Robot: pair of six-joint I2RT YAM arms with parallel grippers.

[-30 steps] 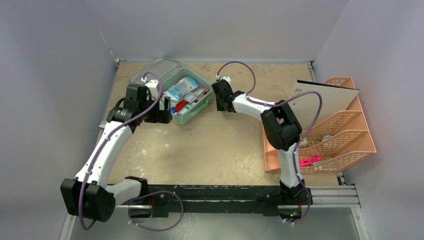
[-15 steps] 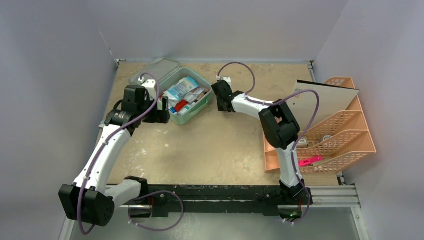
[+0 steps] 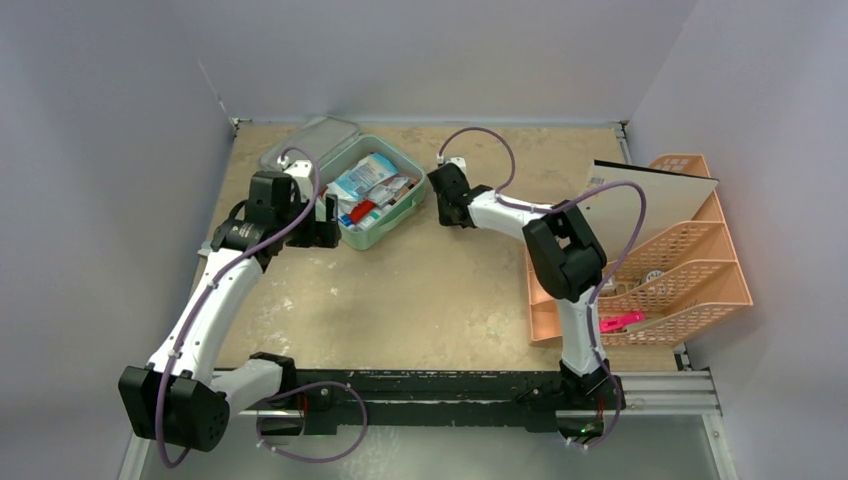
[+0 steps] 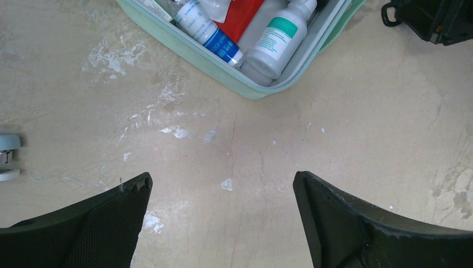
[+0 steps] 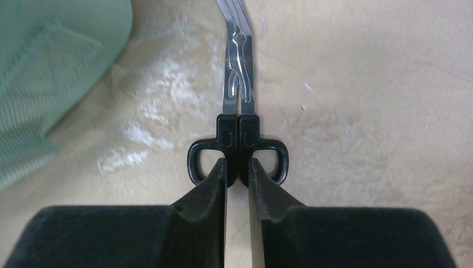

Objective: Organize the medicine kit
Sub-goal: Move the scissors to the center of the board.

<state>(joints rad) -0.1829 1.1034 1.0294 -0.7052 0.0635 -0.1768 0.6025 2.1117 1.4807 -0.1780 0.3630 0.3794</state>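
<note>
So the thing that changed over the last second: the right gripper (image 5: 238,170) has been squeezing in, and its fingers (image 5: 212,184) are now pinching the black shanks of the bandage scissors (image 5: 239,95), right where the two handle loops meet. The arm also nudged a touch while it did that. The scissors look like they're still lying flat on the table (image 3: 430,300), so I'd call this the grab just landing, with the lift and drop into the case still to come. In the wrist view they run straight 6 to 12 o'clock, handles at 6 and blades up at 12, with the tip kinking a bit toward 11. The medicine kit (image 3: 372,238) sits around 11 o'clock from the middle of the table. It lies open and face up, lid (image 3: 305,140) flopped back, so the whole opened thing stretches roughly 10 to 4 o'clock, lid end at 10. It's just off at 9 o'clock from the scissors, so a short trip. The left gripper (image 4: 221,177) hangs over bare table by the kit's near corner, fingers spread wide and holding nothing. The white bottle (image 4: 277,39) and other bits already pack that corner, so finding room could be fiddly.
</note>
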